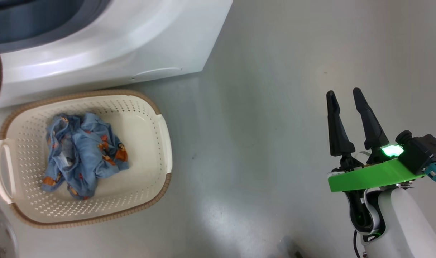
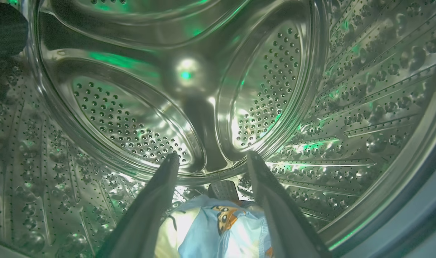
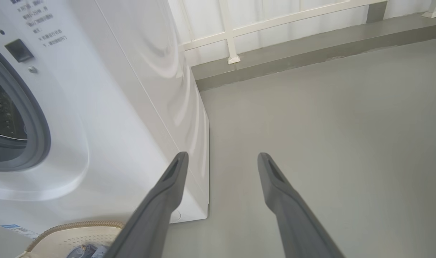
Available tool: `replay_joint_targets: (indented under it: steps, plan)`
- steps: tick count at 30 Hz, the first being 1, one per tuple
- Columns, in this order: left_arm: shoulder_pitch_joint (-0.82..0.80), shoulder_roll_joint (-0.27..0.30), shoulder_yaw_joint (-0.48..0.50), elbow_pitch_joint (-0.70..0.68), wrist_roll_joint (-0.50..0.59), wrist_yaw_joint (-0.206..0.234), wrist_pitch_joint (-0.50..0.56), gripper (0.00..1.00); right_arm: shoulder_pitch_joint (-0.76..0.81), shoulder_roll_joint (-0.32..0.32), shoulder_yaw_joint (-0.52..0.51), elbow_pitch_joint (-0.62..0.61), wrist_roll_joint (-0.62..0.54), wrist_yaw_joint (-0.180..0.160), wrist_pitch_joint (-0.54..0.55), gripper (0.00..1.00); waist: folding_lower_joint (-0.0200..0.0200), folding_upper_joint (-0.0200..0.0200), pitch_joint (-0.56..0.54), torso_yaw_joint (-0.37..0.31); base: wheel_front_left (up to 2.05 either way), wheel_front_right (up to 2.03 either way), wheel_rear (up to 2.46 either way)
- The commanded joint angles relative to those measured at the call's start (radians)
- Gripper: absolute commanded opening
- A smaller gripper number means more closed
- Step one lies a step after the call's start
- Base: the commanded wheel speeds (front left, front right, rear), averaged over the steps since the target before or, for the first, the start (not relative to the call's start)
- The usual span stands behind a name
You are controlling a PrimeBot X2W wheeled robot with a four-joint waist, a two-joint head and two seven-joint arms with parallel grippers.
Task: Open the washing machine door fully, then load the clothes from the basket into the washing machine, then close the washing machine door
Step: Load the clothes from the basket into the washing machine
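Our right tool (image 1: 344, 91) is hanging over the bare grey floor (image 1: 257, 150), well to the right of the load. Its two long dark fingers are standing apart, released and gripping nothing.

Our left tool (image 2: 213, 154) is sitting inside the perforated steel drum (image 2: 132, 118) with its fingers spreading wide. A small light-blue garment with an orange cartoon print (image 2: 218, 225) is lying loose beneath and between them, so we are noting this tool as released too. We cannot tell whether the fingers are brushing the cloth.

Ahead of us on the floor, the cream-white perforated plastic basket with a brown woven-look rim (image 1: 142, 114) is sitting just in front of the big white front-loading washing machine (image 1: 114, 46). Crumpled light-blue clothes with orange prints (image 1: 83, 150) are lying in its middle.

Beyond that, the machine's grey-blue rubber gasket (image 3: 35, 118) is ringing the open mouth.
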Motion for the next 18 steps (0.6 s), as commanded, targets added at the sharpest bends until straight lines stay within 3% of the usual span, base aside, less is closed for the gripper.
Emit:
replay_joint_targets:
  steps: [1, 18]
  plan:
    - [0.033, 0.041, 0.016, -0.033, -0.013, -0.003, -0.005, 1.00, 0.004, -0.004, 0.017, -0.019, 0.001, 0.005, -0.008, 1.00, 0.0001, 0.0000, -0.013, 0.005, 0.00, 0.00, 0.00]
    - [0.369, -0.062, 0.089, -0.230, -0.067, -0.015, -0.005, 1.00, 0.036, -0.054, -0.004, -0.009, -0.002, 0.005, -0.008, 1.00, 0.0001, 0.0000, -0.155, 0.078, 0.00, 0.00, 0.00]
